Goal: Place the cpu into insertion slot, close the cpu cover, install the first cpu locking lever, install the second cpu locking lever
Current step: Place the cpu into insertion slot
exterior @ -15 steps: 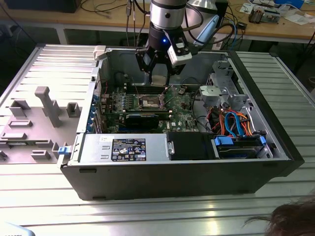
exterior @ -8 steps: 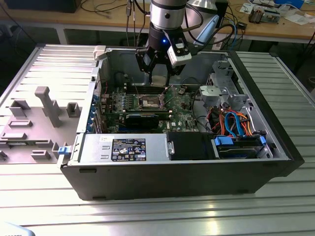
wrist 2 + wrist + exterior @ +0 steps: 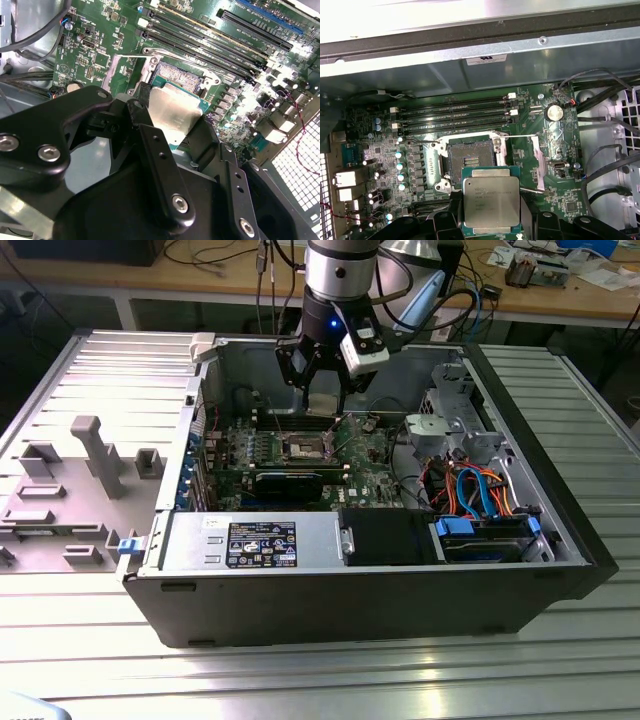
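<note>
My gripper hangs inside the open computer case, shut on the cpu. The cpu is a flat silvery-grey square on a green carrier edge, clamped between two black fingers. It hovers above the green motherboard, offset to one side of the insertion slot. The slot lies bare, with a dark centre and a metal rim. The cpu cover is flipped open beside the slot, and thin wire levers stand raised around it. In the second wrist view the cpu overlaps the near edge of the slot.
Long black memory slots run beside the socket. The case wall stands behind them. A black box, a drive cage and blue and orange cables fill the exterior view's right. A grey fixture sits outside on the left.
</note>
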{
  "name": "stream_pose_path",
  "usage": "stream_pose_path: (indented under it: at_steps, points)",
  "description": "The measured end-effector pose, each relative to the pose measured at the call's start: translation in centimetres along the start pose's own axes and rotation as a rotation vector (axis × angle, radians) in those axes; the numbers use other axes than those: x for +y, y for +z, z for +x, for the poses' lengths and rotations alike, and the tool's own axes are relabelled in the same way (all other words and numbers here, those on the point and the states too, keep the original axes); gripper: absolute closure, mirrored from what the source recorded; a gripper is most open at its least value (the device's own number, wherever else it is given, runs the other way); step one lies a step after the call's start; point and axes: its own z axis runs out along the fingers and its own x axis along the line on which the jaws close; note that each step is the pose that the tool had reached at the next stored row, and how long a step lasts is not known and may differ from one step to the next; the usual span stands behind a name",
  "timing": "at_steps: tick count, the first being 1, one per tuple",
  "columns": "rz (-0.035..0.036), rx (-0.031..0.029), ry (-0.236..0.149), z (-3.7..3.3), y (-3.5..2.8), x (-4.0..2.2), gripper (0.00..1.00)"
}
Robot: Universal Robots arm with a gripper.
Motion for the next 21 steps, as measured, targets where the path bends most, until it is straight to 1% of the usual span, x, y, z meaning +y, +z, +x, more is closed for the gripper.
stream_pose_path:
  at_steps: [5,21]
  points:
    - [0.0,-0.0002,0.011,0.0,0.0,0.0,0.45]
    - [0.0,-0.0004,0.018,0.0,0.0,-0.02,0.45]
